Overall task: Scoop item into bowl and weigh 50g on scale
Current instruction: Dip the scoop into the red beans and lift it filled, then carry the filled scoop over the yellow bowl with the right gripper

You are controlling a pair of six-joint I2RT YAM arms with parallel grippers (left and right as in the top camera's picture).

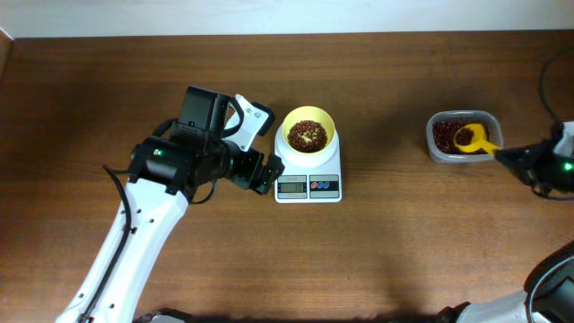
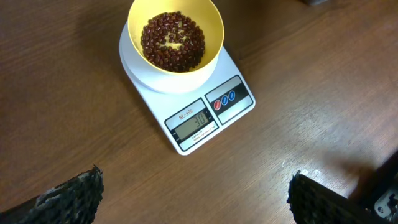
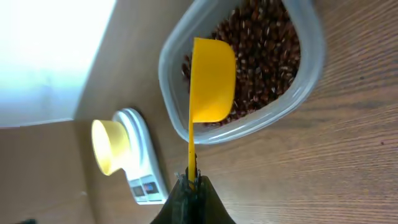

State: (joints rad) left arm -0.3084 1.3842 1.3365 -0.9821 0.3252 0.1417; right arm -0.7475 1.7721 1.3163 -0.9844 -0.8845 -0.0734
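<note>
The pale yellow bowl [image 1: 308, 130] stands on the white scale [image 1: 308, 186] and holds a layer of reddish-brown beans [image 2: 172, 41]. In the left wrist view the bowl [image 2: 208, 34] sits on the scale [image 2: 239, 99], whose display is lit. My left gripper [image 2: 194, 196] is open and empty, just left of the scale. My right gripper [image 3: 191, 183] is shut on the handle of a bright yellow scoop [image 3: 210, 81]. The scoop's cup, seen from outside, hangs over the beans [image 3: 264, 43] in the clear container [image 1: 464, 136].
The clear plastic container [image 3: 308, 74] of beans stands at the right of the wooden table [image 1: 395, 251]. The bowl and scale also show small in the right wrist view [image 3: 121, 149]. The left arm [image 1: 170, 170] lies left of the scale.
</note>
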